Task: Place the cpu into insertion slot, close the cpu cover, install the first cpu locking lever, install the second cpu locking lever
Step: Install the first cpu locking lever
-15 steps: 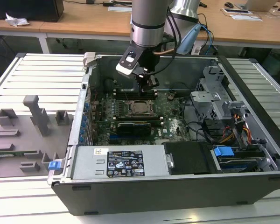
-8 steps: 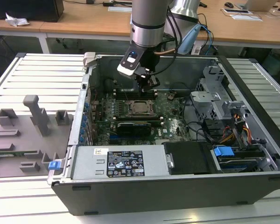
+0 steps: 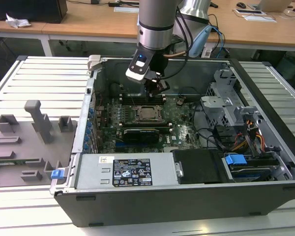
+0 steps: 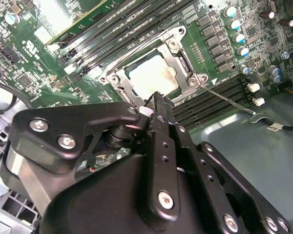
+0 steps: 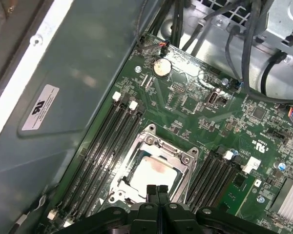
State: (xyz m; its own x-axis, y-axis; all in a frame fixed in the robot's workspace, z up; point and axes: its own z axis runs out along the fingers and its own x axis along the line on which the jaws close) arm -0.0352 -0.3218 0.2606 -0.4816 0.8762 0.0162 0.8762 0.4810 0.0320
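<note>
Jaws could not be made out in the exterior view, where the gripper (image 3: 156,88) hung as a dark shape inside the open computer case (image 3: 187,206). It hung just past the edge of the insertion slot (image 3: 139,112) farther from the camera. The cpu (image 3: 149,113) showed as a pale square seated in that slot.

In the second wrist view, the gripper's (image 4: 158,100) black body hid much of the board. The jaws met with no gap and nothing between them, at the edge of the cpu cover (image 4: 181,61), which lay flat around the cpu (image 4: 154,75). Whether they touched the cover could not be told. A thin lever (image 4: 229,100) ran from the socket corner across the memory slots (image 4: 219,97).

In the first wrist view, the jaws stood side by side, closed and empty, and hid the cpu's (image 5: 154,171) nearest edge.
</note>
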